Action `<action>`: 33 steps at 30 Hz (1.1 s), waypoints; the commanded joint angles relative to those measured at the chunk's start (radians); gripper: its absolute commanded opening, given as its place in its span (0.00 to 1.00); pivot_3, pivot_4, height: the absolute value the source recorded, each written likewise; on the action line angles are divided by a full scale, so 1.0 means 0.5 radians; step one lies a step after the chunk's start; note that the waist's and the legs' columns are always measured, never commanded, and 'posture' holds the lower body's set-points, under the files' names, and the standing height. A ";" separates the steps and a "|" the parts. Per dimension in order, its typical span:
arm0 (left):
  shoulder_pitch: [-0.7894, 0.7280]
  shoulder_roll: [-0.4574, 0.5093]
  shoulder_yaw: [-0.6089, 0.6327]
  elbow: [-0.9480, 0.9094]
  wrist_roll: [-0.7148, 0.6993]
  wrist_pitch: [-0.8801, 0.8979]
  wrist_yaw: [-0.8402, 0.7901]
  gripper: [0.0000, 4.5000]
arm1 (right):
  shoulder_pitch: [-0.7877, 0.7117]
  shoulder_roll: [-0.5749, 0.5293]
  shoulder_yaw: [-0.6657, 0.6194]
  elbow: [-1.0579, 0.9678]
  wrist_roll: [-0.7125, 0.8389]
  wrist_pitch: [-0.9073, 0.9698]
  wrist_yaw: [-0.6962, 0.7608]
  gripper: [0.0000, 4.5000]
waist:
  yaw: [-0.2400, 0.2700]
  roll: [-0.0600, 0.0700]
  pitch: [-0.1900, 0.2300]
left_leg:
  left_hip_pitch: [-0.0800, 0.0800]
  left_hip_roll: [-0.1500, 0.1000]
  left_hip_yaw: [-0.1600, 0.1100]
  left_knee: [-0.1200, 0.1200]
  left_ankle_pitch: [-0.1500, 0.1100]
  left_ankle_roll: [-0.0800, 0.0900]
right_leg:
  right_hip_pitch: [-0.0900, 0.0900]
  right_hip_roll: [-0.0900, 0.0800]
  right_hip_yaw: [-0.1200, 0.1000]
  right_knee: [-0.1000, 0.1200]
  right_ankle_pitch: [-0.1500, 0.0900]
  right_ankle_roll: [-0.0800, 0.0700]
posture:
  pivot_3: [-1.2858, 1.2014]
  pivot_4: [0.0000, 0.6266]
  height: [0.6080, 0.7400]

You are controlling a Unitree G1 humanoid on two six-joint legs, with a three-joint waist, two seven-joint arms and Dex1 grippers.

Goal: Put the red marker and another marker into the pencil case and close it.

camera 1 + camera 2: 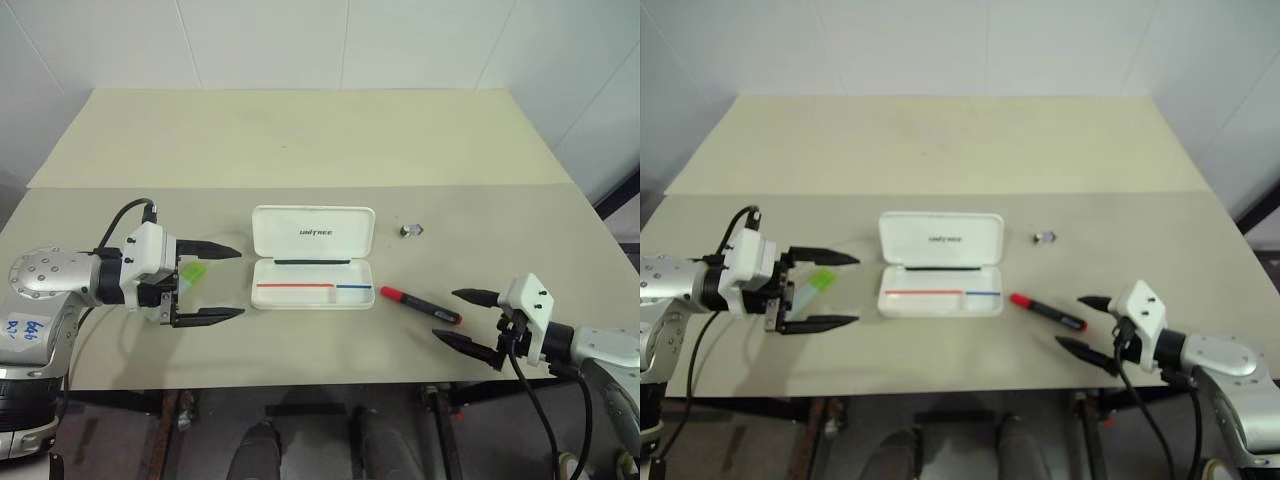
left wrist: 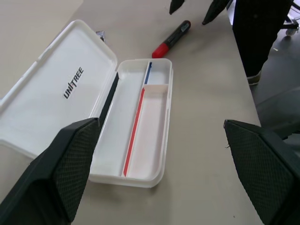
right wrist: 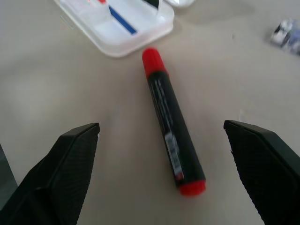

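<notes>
The white pencil case (image 1: 268,300) lies open at the table's middle, its "UNITREE" lid folded back flat. Its tray is empty, with red and blue edges on its dividers and a black strip along the hinge. The red marker (image 1: 420,305) lies on the table just right of the case, red cap toward it. My right gripper (image 1: 445,315) is open, its fingertips on either side of the marker's tail end; the right wrist view shows the marker (image 3: 171,122) between the spread fingers. Left of the case, my left gripper (image 1: 241,282) is open. The pale-green marker (image 1: 190,273) lies on the table beneath it, ungripped.
A small shiny metal object (image 1: 411,230) rests on the table to the right of the lid. The beige table (image 1: 300,140) stretches back to a white tiled wall. Its front edge runs just below both grippers.
</notes>
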 commanded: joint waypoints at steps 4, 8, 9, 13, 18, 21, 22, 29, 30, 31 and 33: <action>-0.128 -0.033 -0.028 0.000 -0.069 0.012 0.045 0.99 | -0.137 0.032 0.107 0.186 -0.076 -0.136 0.089 1.00 | -0.008 0.000 0.000 | -0.001 0.000 0.000 0.001 0.000 0.000 | 0.000 0.000 0.000 0.000 0.001 0.002 | 0.52 0.24 1.00; -0.174 -0.023 -0.038 0.016 -0.093 0.041 0.034 0.99 | -0.228 0.058 0.169 0.362 -0.112 -0.182 0.145 1.00 | -0.018 0.000 0.000 | -0.002 0.000 0.000 0.002 0.000 0.000 | 0.000 0.000 0.000 0.000 0.001 0.003 | 0.52 0.24 1.00; -0.194 -0.023 -0.041 0.027 -0.090 0.037 0.034 1.00 | -0.236 0.057 0.172 0.389 -0.118 -0.190 0.160 0.96 | -0.019 0.000 0.000 | -0.001 0.000 0.000 0.002 0.000 0.000 | 0.000 0.000 0.000 0.001 0.001 0.003 | 0.52 0.24 1.00; -0.236 -0.018 -0.044 0.048 -0.097 0.059 0.030 1.00 | -0.242 0.038 0.179 0.448 -0.121 -0.200 0.210 0.71 | -0.020 0.000 0.000 | -0.001 0.000 0.000 0.002 0.000 0.000 | 0.000 0.000 0.000 0.003 0.001 0.003 | 0.52 0.24 1.00; -0.252 -0.022 -0.050 0.071 -0.083 0.042 0.022 1.00 | -0.257 0.034 0.182 0.461 -0.123 -0.196 0.228 0.32 | -0.021 0.000 0.000 | 0.000 0.000 0.000 0.003 0.000 0.000 | 0.000 0.000 0.000 0.003 0.001 0.003 | 0.52 0.24 1.00; -0.265 -0.031 -0.058 0.078 -0.081 0.037 0.024 1.00 | -0.268 0.037 0.179 0.445 -0.114 -0.181 0.234 0.14 | -0.021 0.000 0.000 | 0.000 0.000 0.000 0.003 0.000 0.000 | 0.000 0.000 0.000 0.003 0.001 0.003 | 0.52 0.24 1.00; -0.267 -0.032 -0.060 0.079 -0.080 0.037 0.025 1.00 | -0.269 0.037 0.179 0.443 -0.114 -0.179 0.234 0.14 | -0.021 0.000 0.000 | -0.001 0.000 0.000 0.003 0.000 0.000 | 0.000 0.000 0.000 0.003 0.001 0.003 | 0.52 0.24 1.00; -0.282 -0.040 -0.079 0.114 -0.061 -0.008 0.022 1.00 | -0.318 -0.038 0.012 0.355 -0.104 -0.146 0.130 0.14 | -0.021 0.000 0.000 | 0.000 0.000 0.000 0.006 0.000 0.000 | 0.001 0.000 0.001 0.005 0.002 0.004 | 0.52 0.24 1.00; -0.278 -0.034 -0.077 0.121 -0.058 -0.018 0.017 1.00 | -0.320 -0.058 -0.010 0.316 -0.086 -0.128 0.141 0.14 | -0.021 0.001 0.001 | -0.001 0.000 0.000 0.006 0.000 0.000 | 0.000 0.000 0.001 0.005 0.002 0.004 | 0.52 0.24 1.00; -0.275 -0.022 -0.071 0.133 -0.054 -0.028 0.011 1.00 | -0.332 -0.084 -0.030 0.263 -0.062 -0.103 0.153 0.14 | -0.021 0.001 0.001 | -0.001 0.000 0.000 0.006 0.000 0.000 | 0.000 0.000 0.001 0.005 0.002 0.004 | 0.52 0.24 1.00; -0.270 0.001 -0.058 0.154 -0.046 -0.046 -0.002 1.00 | -0.363 -0.131 -0.052 0.162 -0.016 -0.049 0.170 0.14 | -0.025 0.001 0.001 | 0.000 0.000 0.000 0.005 0.000 0.000 | 0.000 0.000 0.001 0.006 0.002 0.004 | 0.52 0.24 1.00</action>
